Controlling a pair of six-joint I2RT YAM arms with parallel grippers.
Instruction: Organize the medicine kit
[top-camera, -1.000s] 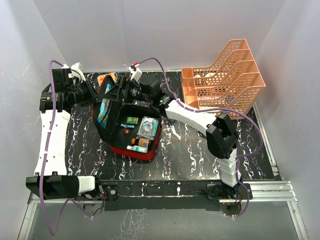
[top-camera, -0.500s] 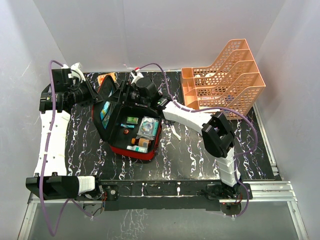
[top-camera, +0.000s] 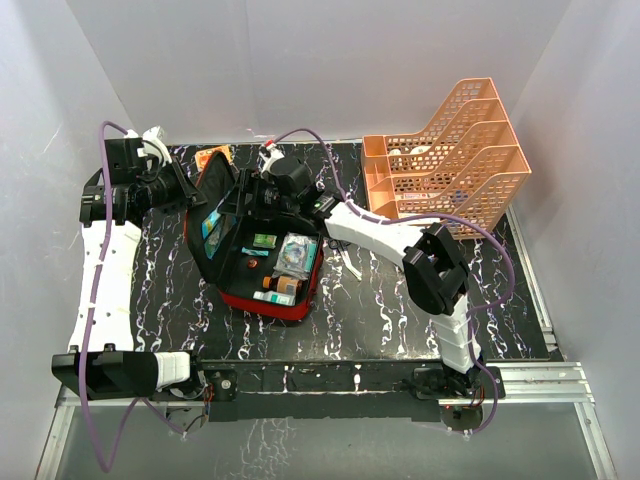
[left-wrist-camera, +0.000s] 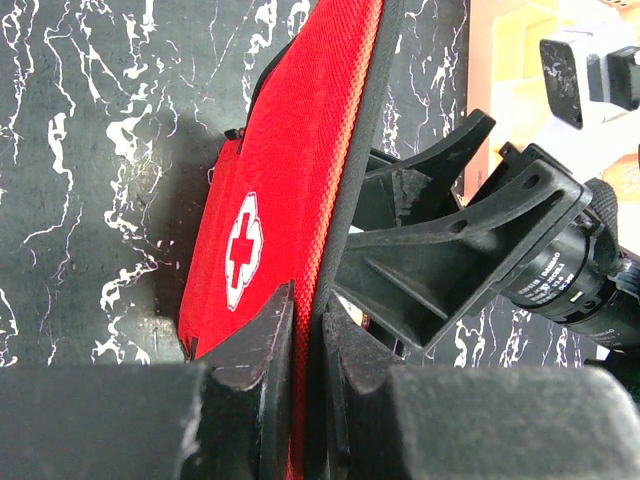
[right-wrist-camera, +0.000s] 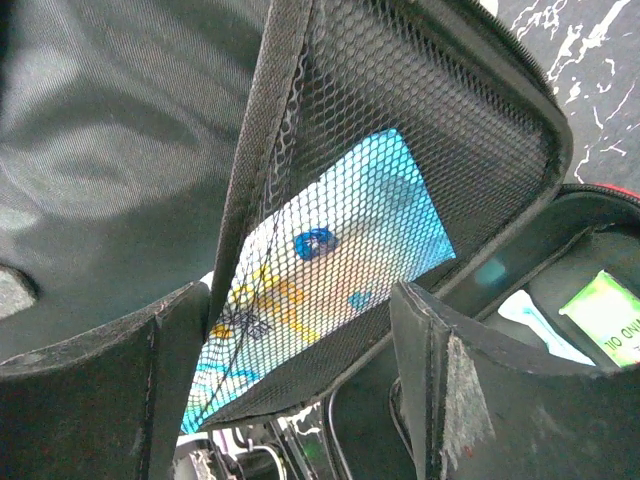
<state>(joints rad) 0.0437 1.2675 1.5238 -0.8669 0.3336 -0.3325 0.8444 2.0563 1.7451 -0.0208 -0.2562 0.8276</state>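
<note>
- The red soft zip medicine kit (top-camera: 262, 300) with a white cross lay open in the middle-left of the black marbled surface (top-camera: 380, 310), its lid standing up.
- The left hand (left-wrist-camera: 305, 330) was pressed together on the rim of the lid and pinched it, which kept the lid upright.
- The right hand (right-wrist-camera: 300, 300) was spread, holding nothing, just in front of the black mesh pocket (right-wrist-camera: 400, 130) inside the lid.
- A blue flat packet (right-wrist-camera: 340, 250) sat behind the mesh, and several small boxes and packets (top-camera: 285, 258) lay in the base, so much of the packing seemed done.
- A thin white piece (top-camera: 347, 264) beside the kit and an orange flat packet (top-camera: 213, 155) behind it were outside. These, and the zipping, probably remained.
</note>
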